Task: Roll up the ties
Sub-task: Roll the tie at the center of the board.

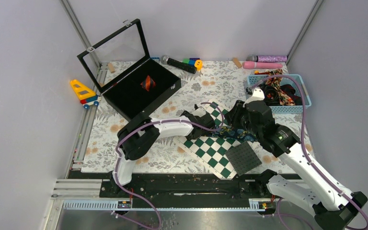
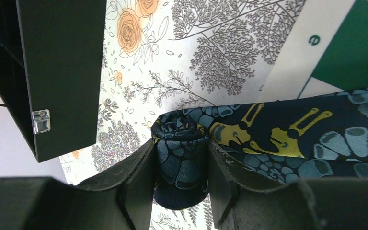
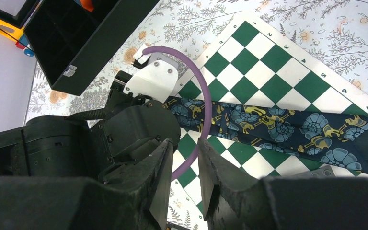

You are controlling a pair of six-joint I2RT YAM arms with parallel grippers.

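Pinching the rolled end of the navy tie [image 2: 182, 143] in the left jaws, over the floral counter [image 1: 163, 160] just beside the chequered board [image 1: 206, 151], unrolled length lying flat across that board. Hovering with right jaws slightly apart and empty above the board, near the tie. Showing a red-striped roll [image 1: 147, 83] in the black case [image 1: 124, 98].

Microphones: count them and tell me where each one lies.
3. The black microphone lies at the far edge, right of the open case; the pink microphone and the purple microphone lie side by side behind the blue basket. None looks hidden.
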